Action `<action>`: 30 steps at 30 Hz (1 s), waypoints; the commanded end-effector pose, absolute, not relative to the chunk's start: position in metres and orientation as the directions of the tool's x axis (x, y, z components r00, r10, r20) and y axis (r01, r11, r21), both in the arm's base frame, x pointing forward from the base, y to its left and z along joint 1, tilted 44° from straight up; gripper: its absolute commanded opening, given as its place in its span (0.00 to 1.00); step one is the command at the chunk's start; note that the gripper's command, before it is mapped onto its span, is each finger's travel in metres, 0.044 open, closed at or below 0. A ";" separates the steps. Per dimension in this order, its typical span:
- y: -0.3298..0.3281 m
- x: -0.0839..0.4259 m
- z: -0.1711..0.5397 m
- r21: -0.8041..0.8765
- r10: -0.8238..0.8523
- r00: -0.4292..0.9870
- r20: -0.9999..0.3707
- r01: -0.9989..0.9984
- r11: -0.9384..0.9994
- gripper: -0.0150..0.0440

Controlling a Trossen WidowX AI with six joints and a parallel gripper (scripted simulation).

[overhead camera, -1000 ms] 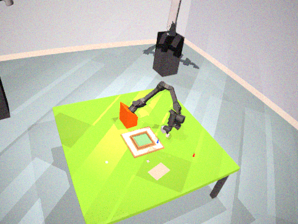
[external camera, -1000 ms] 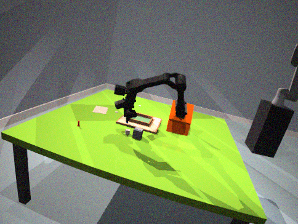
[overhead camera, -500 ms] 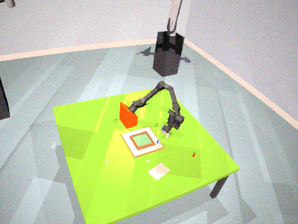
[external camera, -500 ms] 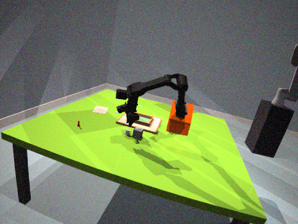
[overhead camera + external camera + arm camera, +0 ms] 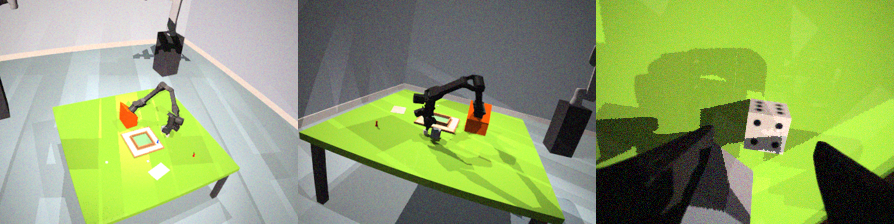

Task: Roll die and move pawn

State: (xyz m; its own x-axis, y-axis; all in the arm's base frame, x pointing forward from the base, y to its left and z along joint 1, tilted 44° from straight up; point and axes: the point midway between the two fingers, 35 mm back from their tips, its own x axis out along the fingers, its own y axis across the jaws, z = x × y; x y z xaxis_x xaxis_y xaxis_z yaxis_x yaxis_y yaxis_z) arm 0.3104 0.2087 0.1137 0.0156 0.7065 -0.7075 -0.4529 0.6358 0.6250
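A white die with dark pips rests on the table beside the board. My gripper is open and empty, low over the die, which shows ahead of the gap between its fingertips in the wrist view. The board is white with a brown edge. The tray in its middle has a green floor and a raised brown rim. A blue pawn stands on the board's side nearest the gripper. Arrows are too small to read.
A grey cube stands close beside the die, by the left finger in the wrist view. An orange block stands behind the board. A red peg, a white card and small white pieces lie farther off.
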 end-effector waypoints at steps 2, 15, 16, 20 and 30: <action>0.215 0.310 0.105 0.626 0.703 0.012 -0.711 -0.446 0.640 0.72; 0.226 0.310 0.093 0.626 0.704 0.012 -0.710 -0.446 0.639 0.68; 0.226 0.310 0.093 0.626 0.704 0.012 -0.710 -0.446 0.639 0.63; 0.226 0.310 0.093 0.626 0.704 0.012 -0.710 -0.446 0.639 0.45; 0.223 0.311 0.096 0.626 0.703 0.012 -0.711 -0.446 0.640 0.25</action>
